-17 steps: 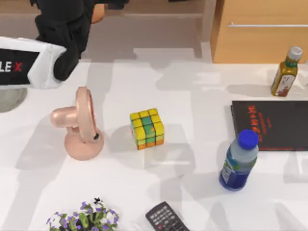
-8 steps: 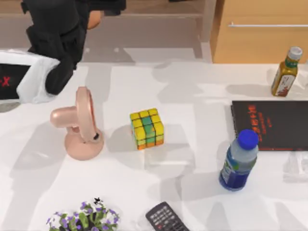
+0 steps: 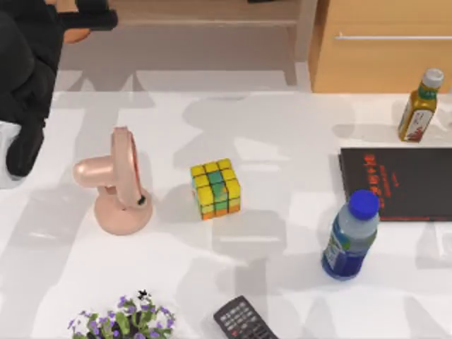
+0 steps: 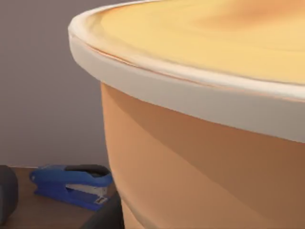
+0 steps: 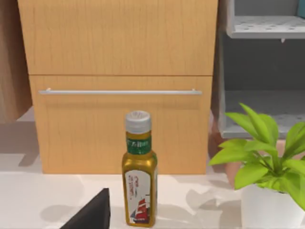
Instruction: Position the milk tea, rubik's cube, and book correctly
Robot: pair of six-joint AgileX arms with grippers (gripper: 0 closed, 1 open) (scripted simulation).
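Observation:
The rubik's cube, with yellow, green and orange squares, sits on the white table near its middle. At the right edge lies the book, flat, its black cover with red characters facing up. My left gripper is at the far back left, beyond the table's edge, shut on the milk tea, of which a sliver of orange shows under the black fingers. In the left wrist view the peach-orange milk tea cup with its pale rim looms very close.
A pink fan stands left of the cube. A blue-capped bottle stands in front of the book, an olive-yellow bottle behind it. A remote and purple flowers line the front edge. A wooden cabinet rises at the back right.
My left arm has swung left and a little to the front, away from the fan, taking the milk tea with it. The things on the table have not moved.

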